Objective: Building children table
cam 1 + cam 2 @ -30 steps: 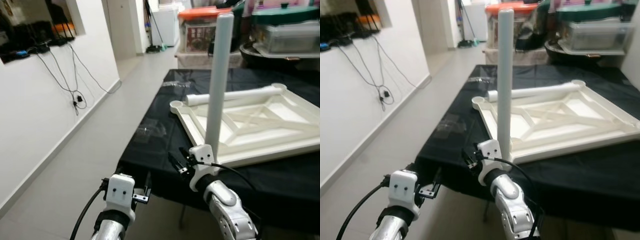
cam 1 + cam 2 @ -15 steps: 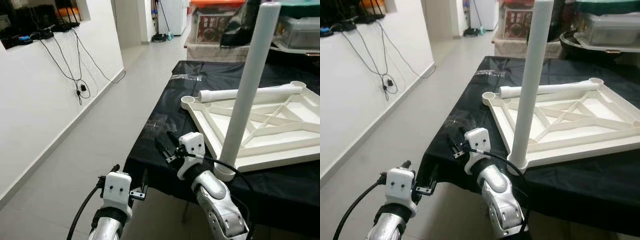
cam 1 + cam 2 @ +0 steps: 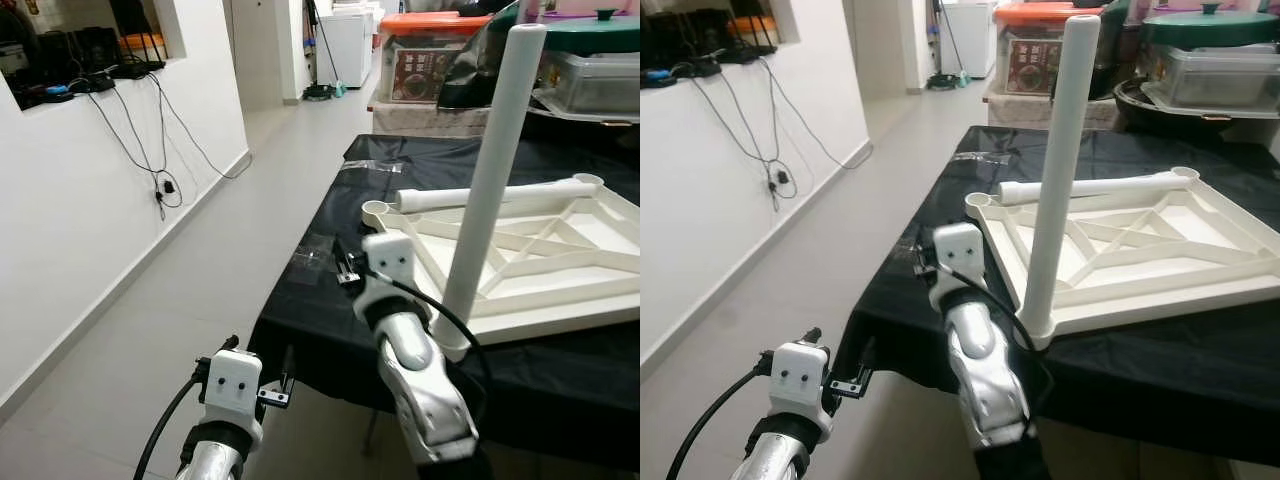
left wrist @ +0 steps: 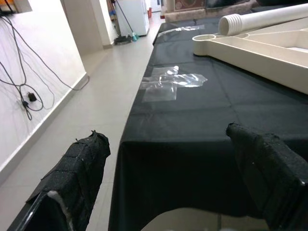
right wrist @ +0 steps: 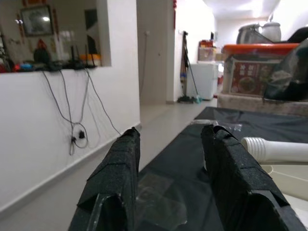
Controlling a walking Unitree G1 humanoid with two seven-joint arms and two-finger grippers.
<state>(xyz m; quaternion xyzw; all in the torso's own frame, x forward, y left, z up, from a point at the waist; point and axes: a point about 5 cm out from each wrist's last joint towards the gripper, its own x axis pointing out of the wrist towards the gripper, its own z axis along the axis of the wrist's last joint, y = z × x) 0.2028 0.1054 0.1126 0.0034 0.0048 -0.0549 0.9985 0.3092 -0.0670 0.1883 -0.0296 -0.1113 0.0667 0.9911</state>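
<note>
Left eye view, table: a table (image 3: pixel 560 385) with a black cloth holds the white tabletop (image 3: pixel 560 265), which lies upside down.
Left eye view, upright leg: one white leg (image 3: pixel 490 180) stands up in the near corner of the tabletop.
Left eye view, loose leg: a second leg (image 3: pixel 495 195) lies flat along the far edge of the tabletop.
Left eye view, right gripper (image 3: pixel 347 268): it is up over the near left part of the table, just beside the upright leg and not touching it.
Left eye view, left gripper (image 3: pixel 283 377): it is low, in front of the table edge, over the floor (image 3: pixel 200 290).
Right eye view, boxes: behind the table stands a clear box with an orange lid (image 3: pixel 1040 15) and a clear tub with a dark green lid (image 3: pixel 1210 28). I cannot tell what is inside them.
Left wrist view, jaws: wide apart, holding nothing. Between them is the black table edge, with a bit of clear plastic (image 4: pixel 173 81) on the cloth.
Right wrist view, jaws: a little apart, holding nothing. The ridged end of the loose leg shows to one side.
</note>
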